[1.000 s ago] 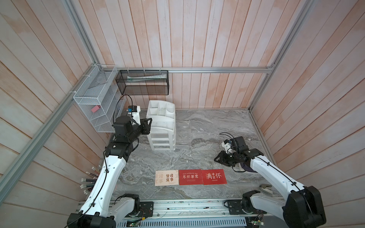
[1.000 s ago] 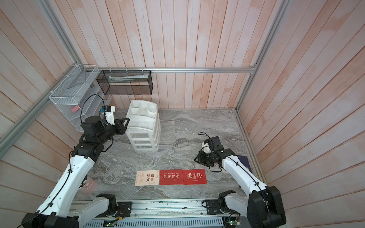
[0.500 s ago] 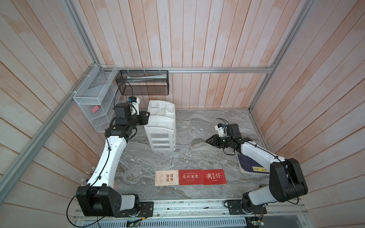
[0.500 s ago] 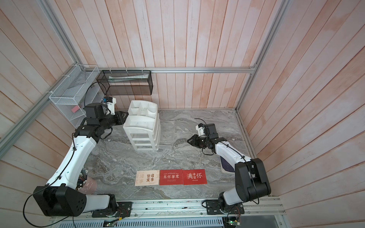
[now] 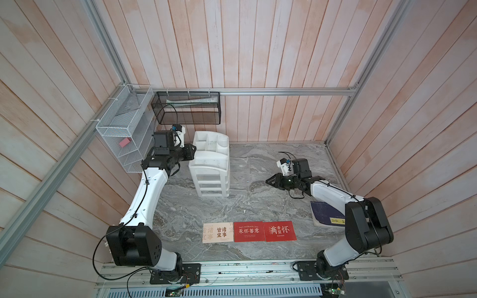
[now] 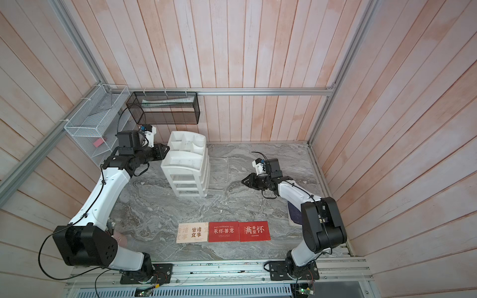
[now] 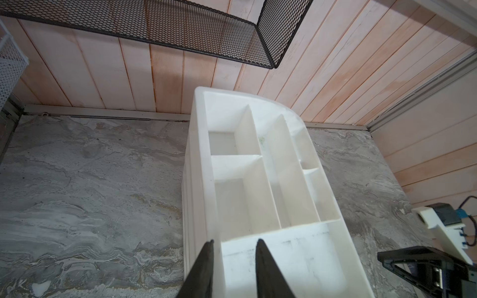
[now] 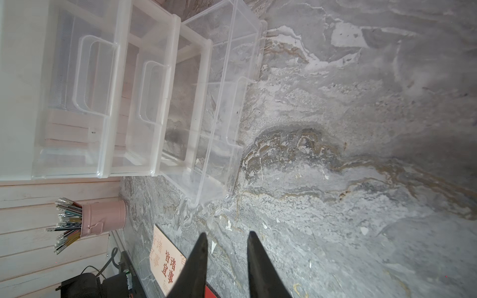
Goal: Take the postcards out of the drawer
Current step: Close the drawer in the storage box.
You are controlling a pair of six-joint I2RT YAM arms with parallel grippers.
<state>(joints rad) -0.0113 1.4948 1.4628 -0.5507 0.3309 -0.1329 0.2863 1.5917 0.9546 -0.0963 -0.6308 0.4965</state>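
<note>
**A:** Where are the postcards?

**B:** They are out on the grey marbled tabletop (image 5: 258,160), in a row at lower centre in both top views. From left to right there is a cream rectangular card with black and faded orange characters (image 5: 218,232), a red card with white characters (image 5: 249,231), and a second red card (image 5: 280,230), lying edge to edge.

**A:** And the drawer?

**B:** The white plastic drawer organiser (image 5: 210,167) stands left of centre. The right wrist view shows its lowest clear plastic drawer (image 8: 222,103) pulled out, with marble visible through its floor.

**A:** What about the left gripper?

**B:** The left gripper (image 7: 233,242) is at the organiser's left side. Its black fingers are a narrow gap apart and grip nothing. I cannot tell whether they touch the organiser.

**A:** And the right?

**B:** The right gripper (image 8: 225,236) hovers over bare marble right of centre and points toward the organiser. Its fingers are also narrowly parted and empty. A dark navy booklet with a yellow label (image 5: 326,216) lies at lower right, partly hidden by that arm.
</note>
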